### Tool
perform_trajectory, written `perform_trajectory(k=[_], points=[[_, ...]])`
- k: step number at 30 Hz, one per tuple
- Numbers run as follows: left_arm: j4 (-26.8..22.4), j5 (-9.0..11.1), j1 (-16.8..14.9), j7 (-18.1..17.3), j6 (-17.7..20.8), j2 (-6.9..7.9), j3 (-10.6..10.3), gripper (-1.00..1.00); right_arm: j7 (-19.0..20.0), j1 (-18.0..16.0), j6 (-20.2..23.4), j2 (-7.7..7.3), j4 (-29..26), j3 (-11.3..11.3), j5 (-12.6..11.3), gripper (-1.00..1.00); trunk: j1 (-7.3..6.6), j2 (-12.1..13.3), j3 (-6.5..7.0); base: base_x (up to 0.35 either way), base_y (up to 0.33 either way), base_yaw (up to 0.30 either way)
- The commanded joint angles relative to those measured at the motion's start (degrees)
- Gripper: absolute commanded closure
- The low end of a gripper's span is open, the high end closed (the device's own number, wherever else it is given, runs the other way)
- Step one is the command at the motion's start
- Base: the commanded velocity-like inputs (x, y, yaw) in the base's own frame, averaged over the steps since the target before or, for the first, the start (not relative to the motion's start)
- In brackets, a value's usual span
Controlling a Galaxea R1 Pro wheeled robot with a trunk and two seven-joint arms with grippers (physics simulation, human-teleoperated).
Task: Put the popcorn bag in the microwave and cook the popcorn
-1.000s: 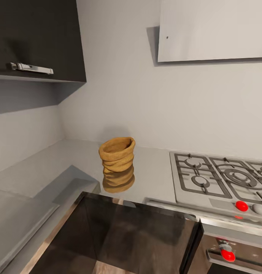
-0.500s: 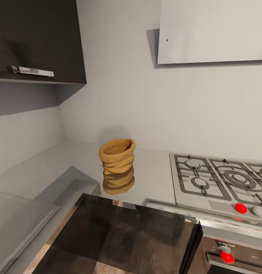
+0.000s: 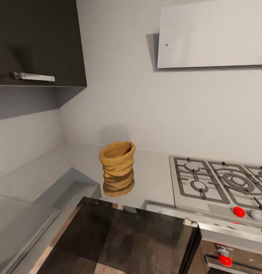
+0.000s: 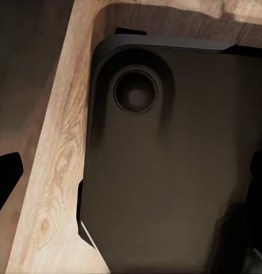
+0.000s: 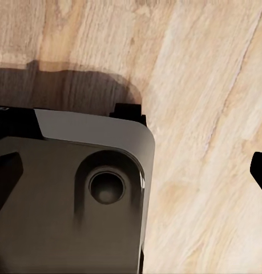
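Popcorn bag sitting upright mid-frame on tabletop, left of hob; approach squarely, grip below rim. End effector states: both open and empty.

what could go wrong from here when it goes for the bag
1. The popcorn bag stands upright, open-topped and soft-sided on the glossy countertop; a sideways nudge might tip or slide it.
2. It sits near the counter's front edge, so it may fall off.
3. The gas hob with its red knobs lies close beside the bag; a wide arm swing could catch it.
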Motion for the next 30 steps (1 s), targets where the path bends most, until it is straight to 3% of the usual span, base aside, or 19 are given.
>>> perform_trajectory(k=[1,30], points=[[0.0,0.5,0.0,0.0,-0.1,-0.01,0.1,-1.0,0.2,-0.1,0.1,-0.01,0.1,0.2,0.2,-1.0,-0.23,0.4,0.13,0.0,0.0,0.0],[-0.1,0.5,0.0,0.1,0.0,-0.05,0.0,-1.0,0.2,0.3,0.4,0.11,0.1,0.2,0.2,-1.0,-6.6,12.0,5.34,0.0,0.0,0.0]])
